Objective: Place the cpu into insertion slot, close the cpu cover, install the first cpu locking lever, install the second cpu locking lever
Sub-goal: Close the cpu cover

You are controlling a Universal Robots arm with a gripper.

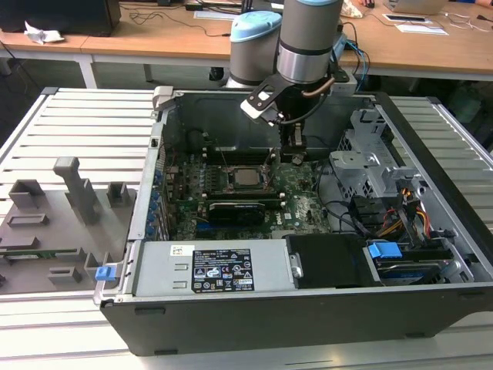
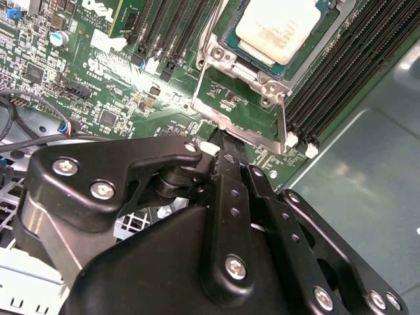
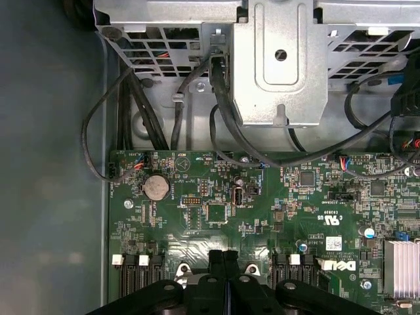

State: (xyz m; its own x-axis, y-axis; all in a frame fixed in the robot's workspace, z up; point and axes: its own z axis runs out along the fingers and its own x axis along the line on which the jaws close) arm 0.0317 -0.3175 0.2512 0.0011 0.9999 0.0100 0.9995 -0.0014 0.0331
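The cpu [image 1: 246, 178] [image 2: 279, 29], silver-topped, lies flat in the insertion slot [image 2: 237, 50] on the green board. The silver cpu cover [image 2: 214, 62] is open, raised on the gripper's side, and leaves the cpu's edges uncovered. A thin silver lever rod [image 2: 283, 118] runs along one side of the socket. My gripper [image 1: 293, 153] hangs just beside the socket, towards the exterior view's right. Its black fingers [image 3: 224, 257] are pressed together, shut, with nothing seen between them. In the second wrist view the gripper [image 2: 223, 139] sits right at the outer edge of the socket's metal frame.
The open computer case [image 1: 431, 154] surrounds the board. A black graphics card [image 1: 239, 208] lies in front of the socket, memory slots [image 2: 341, 72] flank it, and a metal drive cage [image 1: 370, 166] [image 3: 282, 59] with dark cables [image 3: 131, 111] stands close by. Grey fixtures [image 1: 62, 208] sit outside the case.
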